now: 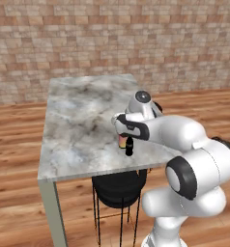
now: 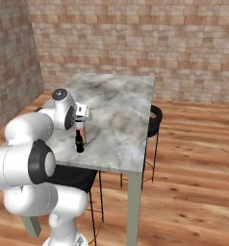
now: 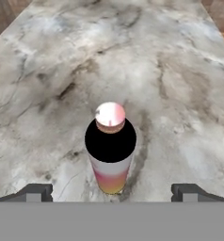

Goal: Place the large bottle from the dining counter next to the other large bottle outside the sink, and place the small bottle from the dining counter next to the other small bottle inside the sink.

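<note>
Right now, hovering over the bottles with the end effector [image 3: 112,194], at the bottom middle of the hand view. Fingers [image 3: 36,192] pulled wide apart, one at the lower left and one at the lower right, gripping nothing. Between them, standing upright in the lower middle of the frame: large bottle [image 3: 111,175], pale cap on top, white, pink and yellow down the side. Not touching either finger. Round black patch just under the cap; cannot tell if part of this bottle or the little one.

Seen in the left base view, just right of the middle: small bottle [image 1: 129,146], black and short, standing upright on the surface [image 1: 73,125], close to the near edge. Just behind it, very close, the pink of the large bottle, mostly hidden under the white hand. Same pair left of the middle in the right base view, black one in front, tall one behind, both near the front edge of the marble top. Tucked under the surface, a black stool [image 1: 118,189]. Behind everything, a brick wall [image 1: 112,43]; down low, a wood floor [image 1: 15,144].
</note>
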Controlling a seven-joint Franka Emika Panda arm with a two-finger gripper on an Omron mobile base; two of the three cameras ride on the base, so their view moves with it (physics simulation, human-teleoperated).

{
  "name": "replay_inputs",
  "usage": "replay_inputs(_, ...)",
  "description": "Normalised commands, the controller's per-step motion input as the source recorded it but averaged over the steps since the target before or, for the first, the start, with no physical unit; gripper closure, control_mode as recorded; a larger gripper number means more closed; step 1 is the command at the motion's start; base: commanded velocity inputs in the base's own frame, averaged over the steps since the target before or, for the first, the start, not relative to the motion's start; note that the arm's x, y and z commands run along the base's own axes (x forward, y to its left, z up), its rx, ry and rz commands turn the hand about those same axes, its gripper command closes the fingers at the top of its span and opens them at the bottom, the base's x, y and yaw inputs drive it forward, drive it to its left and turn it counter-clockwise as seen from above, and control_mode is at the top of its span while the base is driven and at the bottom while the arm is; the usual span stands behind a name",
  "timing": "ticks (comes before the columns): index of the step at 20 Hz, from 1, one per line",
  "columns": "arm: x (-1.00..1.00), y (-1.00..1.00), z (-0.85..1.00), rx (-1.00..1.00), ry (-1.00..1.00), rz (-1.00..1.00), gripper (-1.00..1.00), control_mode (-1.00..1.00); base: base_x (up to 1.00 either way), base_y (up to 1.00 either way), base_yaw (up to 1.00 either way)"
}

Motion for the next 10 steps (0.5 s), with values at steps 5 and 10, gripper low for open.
replay_inputs(5,0.15,0.00,-0.12,0.00,0.00,0.00,-1.00,-1.00,0.00,0.00,0.00)
replay_inputs(10,0.14,0.00,-0.07,0.00,0.00,0.00,-1.00,-1.00,0.00,0.00,0.00)
